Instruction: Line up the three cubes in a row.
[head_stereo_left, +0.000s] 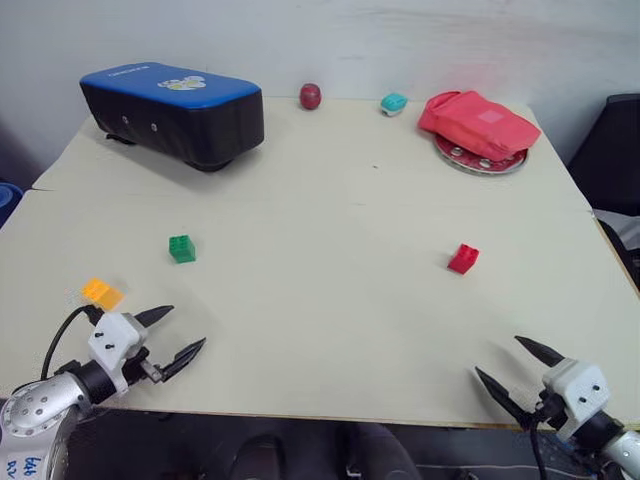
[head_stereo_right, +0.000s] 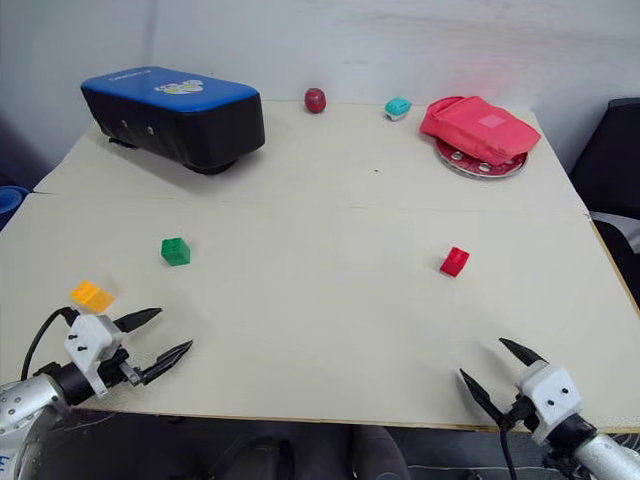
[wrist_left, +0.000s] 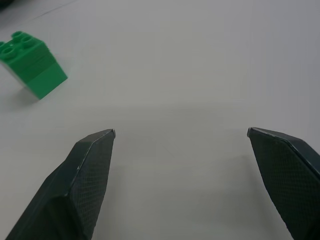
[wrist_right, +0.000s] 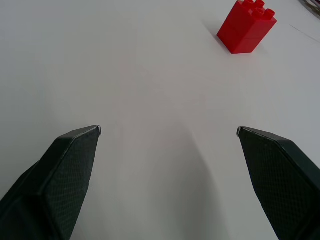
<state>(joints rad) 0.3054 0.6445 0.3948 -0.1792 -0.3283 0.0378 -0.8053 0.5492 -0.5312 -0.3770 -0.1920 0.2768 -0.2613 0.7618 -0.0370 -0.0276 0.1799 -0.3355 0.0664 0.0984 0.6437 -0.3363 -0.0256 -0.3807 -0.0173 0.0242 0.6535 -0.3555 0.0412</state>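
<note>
While both tools (head_stereo_left: 178, 331) (head_stereo_left: 507, 366) gape empty at near table (head_stereo_left: 330, 300) edge, cubes sit scattered, well apart.

Three small studded plastic cubes lie scattered on the pale tabletop (head_stereo_left: 330, 230), well apart from one another and not in a row. The green cube (head_stereo_left: 182, 248) sits upright, studs up, ahead of the left claw (head_stereo_left: 178, 335) and a little off its line, apart from its fingertips. The orange-yellow cube (head_stereo_left: 102, 293) lies just beside the left claw's outer side, near the wrist, turned at a slant to the tabletop's edge. The red cube (head_stereo_left: 463, 258) stands upright with studs on top, ahead of the right claw (head_stereo_left: 507, 366) and toward the tabletop's middle, well clear of its spread fingers; it too is turned at an angle
</note>
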